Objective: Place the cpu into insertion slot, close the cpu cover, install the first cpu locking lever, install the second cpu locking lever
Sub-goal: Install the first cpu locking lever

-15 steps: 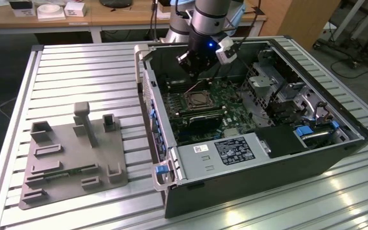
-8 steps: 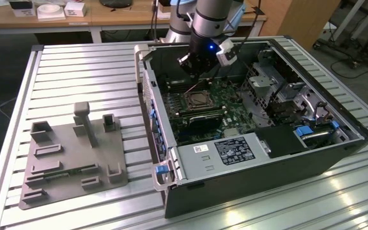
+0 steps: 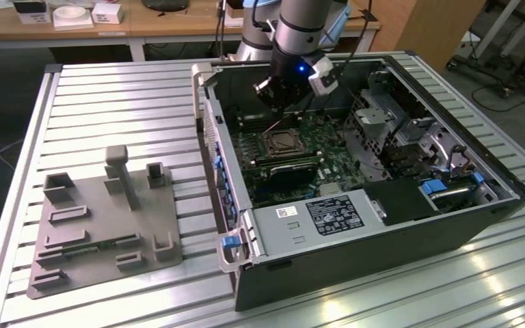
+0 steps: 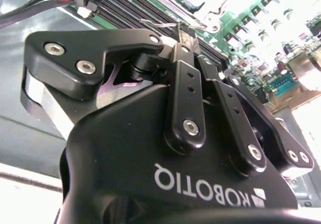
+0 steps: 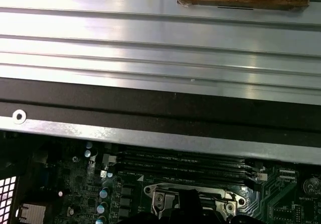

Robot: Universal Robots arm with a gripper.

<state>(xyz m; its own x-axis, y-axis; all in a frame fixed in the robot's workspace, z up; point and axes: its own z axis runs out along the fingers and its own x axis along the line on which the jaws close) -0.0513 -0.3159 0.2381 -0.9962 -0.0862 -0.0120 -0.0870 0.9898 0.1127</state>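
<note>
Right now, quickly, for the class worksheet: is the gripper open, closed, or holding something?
Gripper: closed, above the circuit board; whether it holds anything cannot be told.

The surface [image 3: 107, 96] is ribbed bare aluminium with a brushed, softly glossy sheen. The computer case [image 3: 363, 256] is dark matt sheet metal, with a bare grey steel rim and small blue plastic latches [image 3: 230, 240]. The moulded fixture block [image 3: 98, 232] looks like dull grey plastic. The claw [image 4: 183, 33] is smooth satin black, studded with shiny steel screw heads. The cpu cover [image 5: 163, 199] is bright silver metal on a glossy green circuit board [image 5: 286, 204]. A further surface [image 3: 171, 24] behind is pale wood.
</note>
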